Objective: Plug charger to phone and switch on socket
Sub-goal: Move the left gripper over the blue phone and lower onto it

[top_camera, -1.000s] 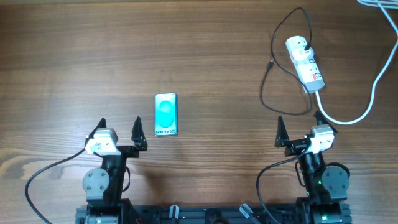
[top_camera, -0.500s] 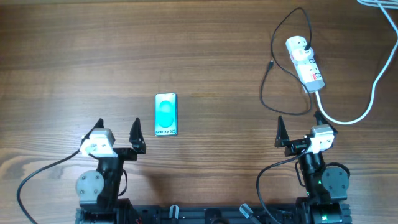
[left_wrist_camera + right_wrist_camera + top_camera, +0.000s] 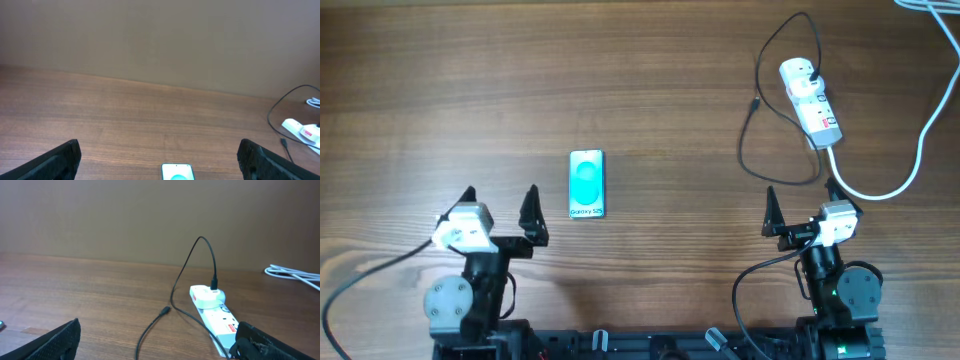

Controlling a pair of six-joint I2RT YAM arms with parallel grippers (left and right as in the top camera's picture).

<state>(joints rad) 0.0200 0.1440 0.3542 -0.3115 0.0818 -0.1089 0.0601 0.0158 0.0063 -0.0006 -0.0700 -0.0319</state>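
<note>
Left gripper (image 3: 499, 197) and right gripper (image 3: 800, 196) both gape empty, so I'd have the right pinch the charger (image 3: 754, 104) just behind its loose tip beside the socket (image 3: 810, 104), then carry it across to the phone (image 3: 586, 184) lying just ahead of the left one.

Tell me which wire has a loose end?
The thin black charger cable: its small connector tip lies unplugged. The thick white cord runs from the white power strip out of view.
</note>
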